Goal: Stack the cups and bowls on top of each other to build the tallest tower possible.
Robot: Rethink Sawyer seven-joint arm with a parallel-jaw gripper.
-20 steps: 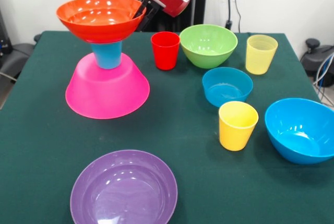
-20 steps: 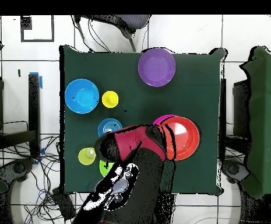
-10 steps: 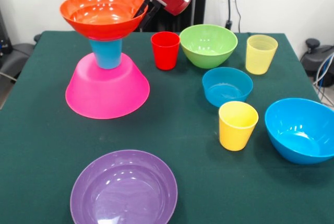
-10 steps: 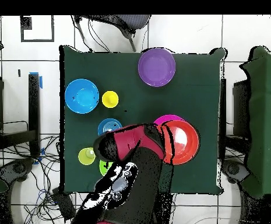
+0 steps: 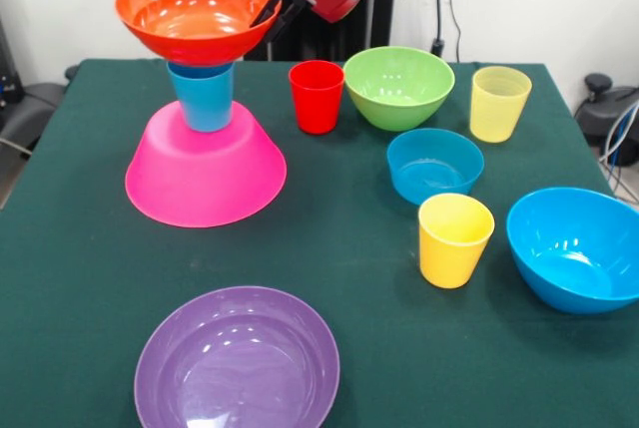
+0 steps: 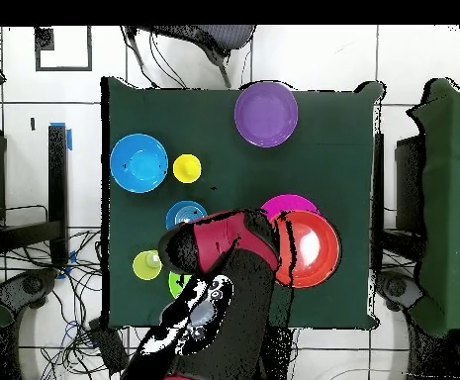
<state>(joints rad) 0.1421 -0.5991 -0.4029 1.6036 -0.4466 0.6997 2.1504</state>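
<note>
We see the orange bowl (image 5: pixel 196 11) at the top of the tower (image 5: pixel 205 114), upright over the blue cup (image 5: pixel 203 96), which stands on the upturned pink bowl (image 5: pixel 205 169). The gripper (image 5: pixel 272 17) pinches the orange bowl's rim on the side toward the red cup (image 5: pixel 317 96), so the bowl hangs just beside the tool and looks slightly lifted off the blue cup. We judge the step to be seating this bowl. Next we would want it centred and level on the cup before letting go. Below the tool's reach, apart, lie the green bowl (image 5: pixel 398 86) and purple bowl (image 5: pixel 238 363).
</note>
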